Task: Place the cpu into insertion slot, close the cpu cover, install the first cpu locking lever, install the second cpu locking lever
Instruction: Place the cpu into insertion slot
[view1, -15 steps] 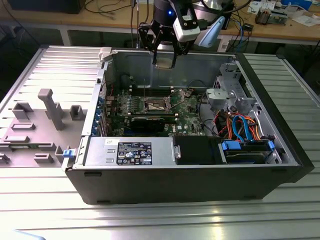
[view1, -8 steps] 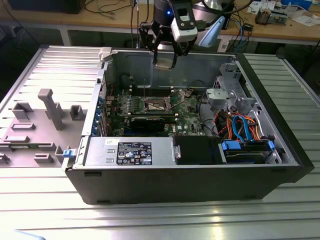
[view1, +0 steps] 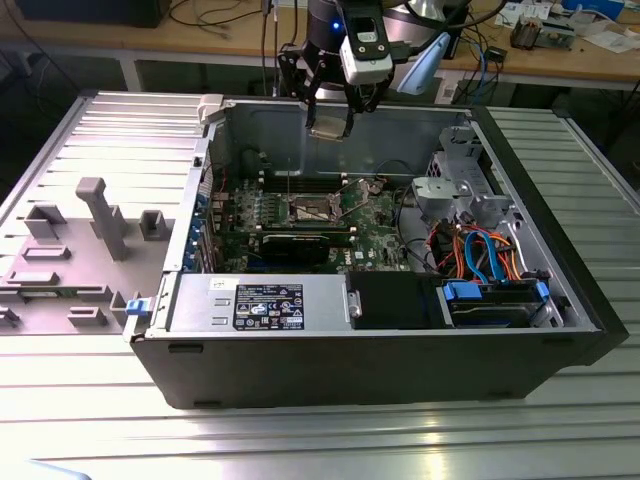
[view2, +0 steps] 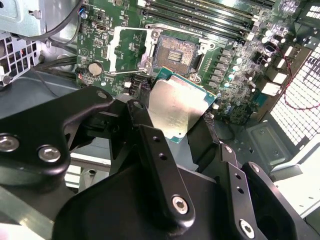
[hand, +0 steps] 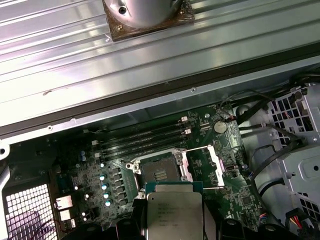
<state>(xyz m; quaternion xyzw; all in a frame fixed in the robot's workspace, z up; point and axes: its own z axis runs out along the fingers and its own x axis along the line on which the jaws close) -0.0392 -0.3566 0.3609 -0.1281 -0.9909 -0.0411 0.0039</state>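
Observation:
My gripper (view1: 329, 122) hangs above the open computer case, shut on the cpu (view1: 325, 131), a small flat silver-topped chip. In both wrist views the cpu (view2: 175, 107) (hand: 172, 212) sits between black fingers (view2: 139, 114), hovering over the motherboard a little short of the insertion slot (view2: 175, 52) (hand: 160, 172). The slot (view1: 310, 208) is bare, with a dark centre and a metal rim. The cpu cover (view2: 127, 50) (hand: 202, 165) is flipped open beside the slot. A thin wire locking lever (hand: 197, 148) lies swung out along the cover.
Long memory slots (hand: 140, 137) run beside the socket. A black graphics card (view1: 300, 243), a power supply (view1: 260, 302), a drive cage (view1: 455, 190) and coloured cables (view1: 480, 250) fill the case. Case walls (view1: 330, 120) rise around the board. A grey fixture (view1: 100, 220) lies at the exterior view's left.

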